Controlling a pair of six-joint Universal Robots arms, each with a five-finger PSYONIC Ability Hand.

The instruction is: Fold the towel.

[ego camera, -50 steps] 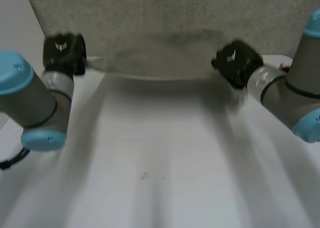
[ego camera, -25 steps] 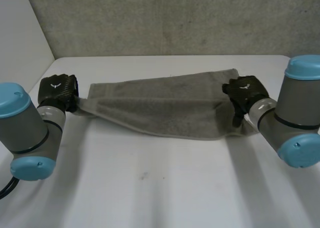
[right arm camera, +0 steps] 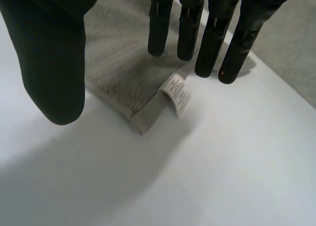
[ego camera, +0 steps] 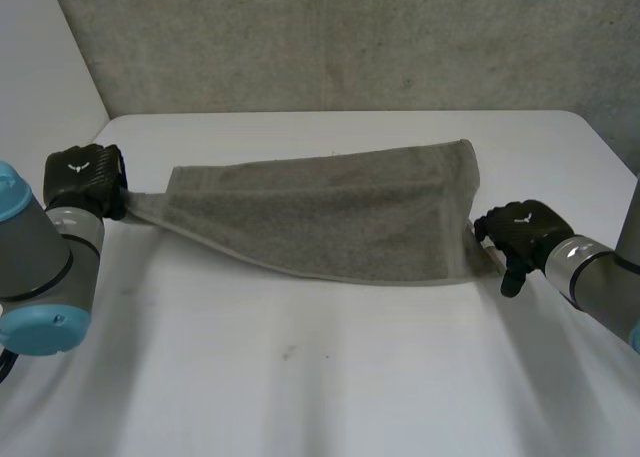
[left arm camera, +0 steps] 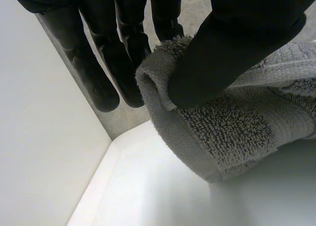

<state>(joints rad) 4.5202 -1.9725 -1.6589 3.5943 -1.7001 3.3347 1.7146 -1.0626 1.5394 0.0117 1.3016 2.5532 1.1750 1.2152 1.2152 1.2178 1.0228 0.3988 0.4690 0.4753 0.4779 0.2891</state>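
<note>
**While the left hand pinches a corner, the right hand is open at the towel's other end**

Where the head view takes in the whole scene, a grey towel (ego camera: 330, 212) lies along the white surface (ego camera: 330, 377), stretched between the 2 hands. It narrows to a drawn-out point toward the left hand (ego camera: 85, 182) and widens toward the right hand (ego camera: 525, 232). That view gives only the backs of both hands, with the left one at the towel's tapered corner and the right one just beside the wide end.

Closer in, the left wrist view settles the grip. The left hand (left arm camera: 247, 33) has its thumb pressed down on a rolled corner of the towel (left arm camera: 232, 132), pinching the pile against the fingers (left arm camera: 98, 63) behind it. The cloth bulges out below the thumb and runs away from the fingertips onto the surface.

Looking along the other palm, the right wrist view has the right hand (right arm camera: 49, 58) with straight, spread fingers (right arm camera: 212, 38) and the thumb held well apart, gripping nothing. A corner of the towel (right arm camera: 123, 67) lies flat under those fingertips, and a small white label (right arm camera: 178, 95) sticks out from its hem between the thumb and the fingers. Whether the fingertips touch the cloth cannot be told.
</note>
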